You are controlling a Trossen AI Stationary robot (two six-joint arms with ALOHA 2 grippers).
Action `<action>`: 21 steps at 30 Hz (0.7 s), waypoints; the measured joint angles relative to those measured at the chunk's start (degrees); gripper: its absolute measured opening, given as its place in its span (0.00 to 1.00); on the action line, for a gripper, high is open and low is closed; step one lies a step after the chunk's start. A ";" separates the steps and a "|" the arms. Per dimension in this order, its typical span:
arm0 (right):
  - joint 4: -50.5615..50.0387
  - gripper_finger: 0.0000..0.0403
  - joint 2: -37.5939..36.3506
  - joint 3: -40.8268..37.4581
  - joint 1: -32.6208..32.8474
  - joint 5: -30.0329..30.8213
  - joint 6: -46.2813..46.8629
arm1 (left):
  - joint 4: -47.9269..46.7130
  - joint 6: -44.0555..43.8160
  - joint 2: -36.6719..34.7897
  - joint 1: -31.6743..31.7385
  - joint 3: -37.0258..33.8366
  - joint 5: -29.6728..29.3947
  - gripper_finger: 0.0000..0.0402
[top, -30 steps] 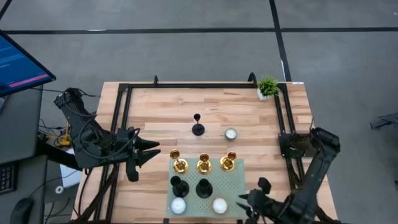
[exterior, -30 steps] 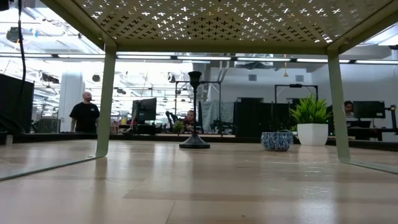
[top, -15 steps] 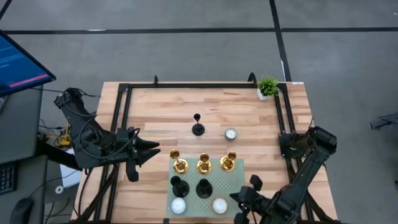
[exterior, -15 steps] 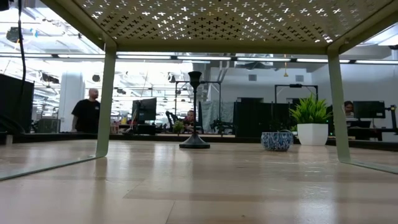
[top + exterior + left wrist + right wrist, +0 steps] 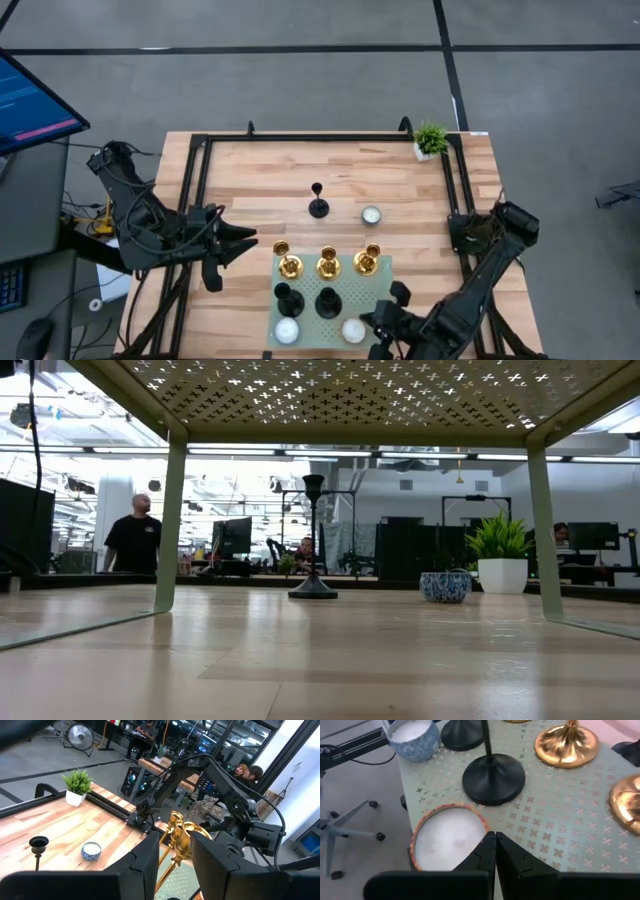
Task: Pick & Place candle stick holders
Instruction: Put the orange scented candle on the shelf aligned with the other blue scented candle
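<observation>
Right pincer (image 5: 495, 851) (closed) near black candle stick holder (image 5: 493, 777).

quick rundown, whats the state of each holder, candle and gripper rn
gold candle stick holders: three upright on green rack
black candle stick holders on rack: two upright
black holder on table: upright, alone
left gripper: empty, beside rack
right gripper: shut, empty, by white candle

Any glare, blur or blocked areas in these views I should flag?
High view: even light, no glare on the table. Low view: the perforated shelf fills the top, with bright ceiling lights behind; the near tabletop is soft. Left wrist view: the gold candle stick holders glint. Right wrist view: the white candle is nearly washed out.
</observation>
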 joint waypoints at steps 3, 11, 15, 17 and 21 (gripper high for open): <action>-0.66 0.00 0.00 0.00 0.01 1.36 -0.17 | 0.31 0.00 0.00 0.00 0.01 0.00 0.27; -2.75 0.00 1.36 0.07 3.14 2.74 6.99 | 0.71 0.00 0.00 0.01 -0.01 0.02 0.27; -1.02 0.00 3.20 0.02 2.98 1.80 7.75 | 0.90 0.00 0.00 0.00 -0.01 0.01 0.27; -0.35 0.00 3.63 0.02 2.49 1.11 7.80 | 0.96 0.00 0.00 0.01 -0.01 0.00 0.27; 1.99 0.00 3.76 0.03 1.68 0.15 4.52 | 1.16 0.00 0.00 -0.02 0.01 0.00 0.27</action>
